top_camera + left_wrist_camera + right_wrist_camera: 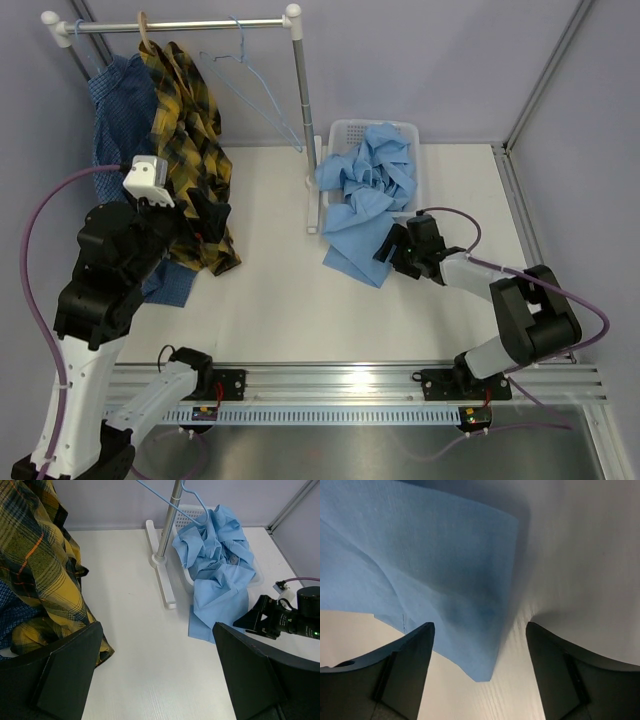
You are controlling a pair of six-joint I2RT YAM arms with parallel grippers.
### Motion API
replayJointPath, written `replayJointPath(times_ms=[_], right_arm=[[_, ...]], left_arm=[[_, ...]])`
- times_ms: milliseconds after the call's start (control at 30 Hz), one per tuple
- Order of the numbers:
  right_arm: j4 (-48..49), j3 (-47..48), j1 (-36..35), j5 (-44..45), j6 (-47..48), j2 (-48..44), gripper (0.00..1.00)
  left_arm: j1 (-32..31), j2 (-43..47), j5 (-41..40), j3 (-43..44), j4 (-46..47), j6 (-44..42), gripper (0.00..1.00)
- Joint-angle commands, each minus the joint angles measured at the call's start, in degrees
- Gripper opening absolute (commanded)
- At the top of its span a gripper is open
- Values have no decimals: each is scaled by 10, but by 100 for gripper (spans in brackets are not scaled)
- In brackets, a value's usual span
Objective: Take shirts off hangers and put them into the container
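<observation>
The right gripper (480, 642) has its fingers (405, 670) well apart, and a loose corner of the light blue shirt (420, 555) lies between them, unpinched. That shirt is heaped in the container (345, 128) (part spills over the near rim onto the table (280, 300)). The left gripper (157, 650) is spread wide, holding nothing, beside the hanging plaid shirt (40, 570).

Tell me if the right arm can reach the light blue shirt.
Probably yes: the open right gripper sits at the trailing corner of the light blue shirt, with nothing between.
</observation>
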State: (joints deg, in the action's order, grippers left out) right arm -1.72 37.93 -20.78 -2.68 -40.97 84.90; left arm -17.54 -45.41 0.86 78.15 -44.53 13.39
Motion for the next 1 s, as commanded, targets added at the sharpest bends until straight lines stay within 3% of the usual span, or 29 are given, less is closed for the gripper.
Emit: replayJointPath(times_ms=[0,100,200,233,333,367,500,667,800,967], right_arm=[[90,-1,-7,-19,-10,39,81],[111,3,-7,-32,-10,68,75],[125,0,-7,-29,-18,87,56],[133,-5,-7,-27,-23,88,41],[113,-1,-7,-17,-6,81,16],[102,2,-7,-17,2,74,0],[-8,45,-7,-19,52,-16,0],[-212,231,-7,-36,122,-90,0],[-312,416,-7,-29,150,-66,0],[-320,539,-5,35,150,18,0]], left_arm=[[2,6,-6,-3,9,2,99],[3,5,-6,-1,9,1,99],[3,1,-6,2,9,0,99],[3,0,-6,2,9,-1,99],[3,0,-6,4,9,-1,99],[2,-1,-6,3,9,-2,99],[3,-4,-7,7,10,-4,99],[3,-9,-6,6,10,-6,99],[3,-12,-6,4,9,-7,99],[3,-9,-6,0,9,-11,99]])
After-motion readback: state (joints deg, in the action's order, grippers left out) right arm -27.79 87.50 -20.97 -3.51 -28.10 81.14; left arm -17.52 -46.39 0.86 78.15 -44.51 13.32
